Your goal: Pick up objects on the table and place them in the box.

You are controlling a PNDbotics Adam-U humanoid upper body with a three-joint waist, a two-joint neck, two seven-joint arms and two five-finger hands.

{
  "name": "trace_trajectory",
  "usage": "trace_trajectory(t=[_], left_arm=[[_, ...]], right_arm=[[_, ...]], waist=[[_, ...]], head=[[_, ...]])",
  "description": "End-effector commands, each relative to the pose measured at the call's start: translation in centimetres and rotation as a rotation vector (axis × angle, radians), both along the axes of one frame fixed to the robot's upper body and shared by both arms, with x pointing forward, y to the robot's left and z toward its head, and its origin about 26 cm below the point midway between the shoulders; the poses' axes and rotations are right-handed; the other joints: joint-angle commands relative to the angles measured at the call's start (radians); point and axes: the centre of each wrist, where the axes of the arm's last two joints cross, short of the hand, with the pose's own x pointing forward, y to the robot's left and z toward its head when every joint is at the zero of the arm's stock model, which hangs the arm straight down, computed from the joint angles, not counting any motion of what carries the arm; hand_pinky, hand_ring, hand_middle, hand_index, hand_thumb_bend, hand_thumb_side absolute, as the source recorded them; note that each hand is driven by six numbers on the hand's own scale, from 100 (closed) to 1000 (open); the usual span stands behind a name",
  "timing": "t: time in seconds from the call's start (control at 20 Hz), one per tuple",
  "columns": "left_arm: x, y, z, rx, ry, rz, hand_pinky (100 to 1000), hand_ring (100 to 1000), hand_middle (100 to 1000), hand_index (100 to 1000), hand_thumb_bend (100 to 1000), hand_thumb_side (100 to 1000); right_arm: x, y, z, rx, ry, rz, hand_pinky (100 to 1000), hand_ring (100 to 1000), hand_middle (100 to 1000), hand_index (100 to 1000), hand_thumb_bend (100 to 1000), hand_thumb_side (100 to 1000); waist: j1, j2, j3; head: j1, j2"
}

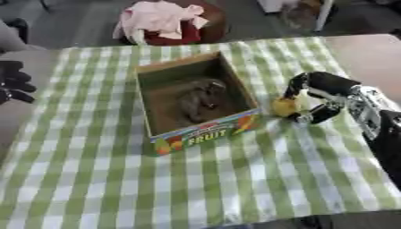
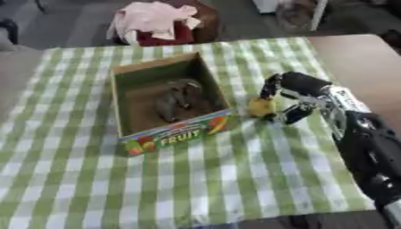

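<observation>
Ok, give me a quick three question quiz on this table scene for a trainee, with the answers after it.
1. True or false: the right hand has its fingers curled round the yellow object.
2. Where is the yellow object in relation to the box? A) inside it B) just outside its right wall, over the checked cloth C) on the floor
3. Fill in: the box already holds a ______ coloured item.

Key
1. True: fingers and thumb close round it.
2. B: it sits beside the box's near right corner, not inside.
3. Grey-brown; its shape is too unclear to name.

The left hand shows in only one view.
</observation>
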Motion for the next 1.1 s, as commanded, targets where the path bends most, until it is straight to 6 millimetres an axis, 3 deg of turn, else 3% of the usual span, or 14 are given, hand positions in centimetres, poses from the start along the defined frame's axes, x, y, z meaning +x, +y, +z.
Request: trace_trajectory(t=[0.05,0.25,0.65,0.9,1.1], left_arm=[[0.0,0.2,0.6,0.013,-0.014,0.003,560,603,583,755,100,811],[0.0,0.2,0.5,0.015,-0.007,0.004,560,604,584,755,100,814],[0.0,0.3,0.4,0.017,0.002,0.005,560,604,584,756,100,817],[-0.1,0.1,0.3,0.009,0.004,-0.006,560,603,583,755,100,816],[-0.1,-0.4,0.2,-0.008,0.004,-0.025,560,603,583,755,100,817]], right_arm=[[0.2,-0.6,1.2,0.012,-0.040,-0.006,622,579,529,628,386,133],[0.2,-0.7,2.7,0.077,-0.074,0.014,611,573,521,622,365,153],[0.2,0.1,7.5,0.243,-0.123,0.074,600,565,512,617,354,156],[1.3,3.1,10.5,0.285,-0.112,0.156,602,567,516,620,357,156],[2.6,5.9,11.3,0.285,-0.078,0.204,603,567,518,624,359,159]], waist=[[-0.001,-0.011,0.001],[-0.004,-0.012,0.000],[-0.010,-0.018,-0.002],[-0.009,-0.026,0.004],[-0.004,-0.031,0.018]], head=[[-0.001,0.004],[-0.001,0.004],[-0.002,0.005],[-0.002,0.005],[-0.009,0.005]])
